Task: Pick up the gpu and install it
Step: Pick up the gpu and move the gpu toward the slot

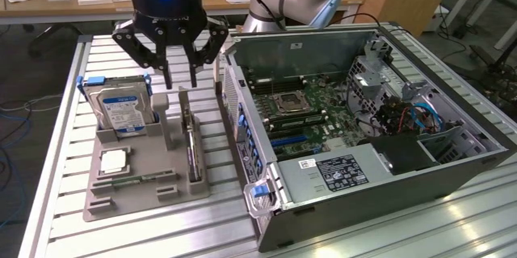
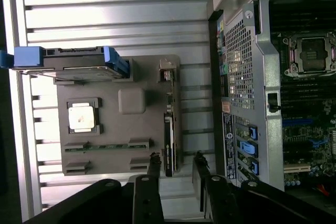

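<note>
Aluminium slat tabletop (image 1: 121, 234), with a big open PC case (image 1: 404, 194) lying on its side toward the exterior view's right, motherboard facing up. Just beside it sits a gray parts tray (image 1: 137, 200). The black end effector (image 1: 181, 82) hangs over the tray's far end, fingers partly spread and nothing in them. On the tray, a hard drive (image 1: 123, 109) stands upright. The gpu (image 1: 193, 149) is parked on edge along the side nearest the case, its far end below the fingertips. A CPU (image 1: 113, 162) lies flat and a memory stick (image 1: 137, 180) stands on edge.
</note>
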Tool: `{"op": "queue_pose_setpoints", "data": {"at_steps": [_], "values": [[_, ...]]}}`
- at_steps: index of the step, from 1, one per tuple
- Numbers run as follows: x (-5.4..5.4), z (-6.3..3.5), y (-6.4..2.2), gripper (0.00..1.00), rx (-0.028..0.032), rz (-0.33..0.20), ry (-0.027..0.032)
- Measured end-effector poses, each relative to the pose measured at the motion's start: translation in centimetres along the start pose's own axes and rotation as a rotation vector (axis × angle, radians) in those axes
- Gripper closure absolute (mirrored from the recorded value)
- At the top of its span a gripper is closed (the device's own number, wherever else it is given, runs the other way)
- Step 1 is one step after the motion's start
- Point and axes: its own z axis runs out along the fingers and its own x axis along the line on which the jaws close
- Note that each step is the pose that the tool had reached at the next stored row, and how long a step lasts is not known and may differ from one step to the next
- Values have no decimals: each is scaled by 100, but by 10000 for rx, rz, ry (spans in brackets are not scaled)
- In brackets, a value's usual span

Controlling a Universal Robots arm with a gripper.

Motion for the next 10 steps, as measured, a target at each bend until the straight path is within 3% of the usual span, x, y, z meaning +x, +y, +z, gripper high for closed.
{"op": "queue_pose_setpoints", "data": {"at_steps": [3, 10], "values": [[0, 0, 0, 53, 0, 0, 0], [0, 0, 0, 53, 0, 0, 0]]}}
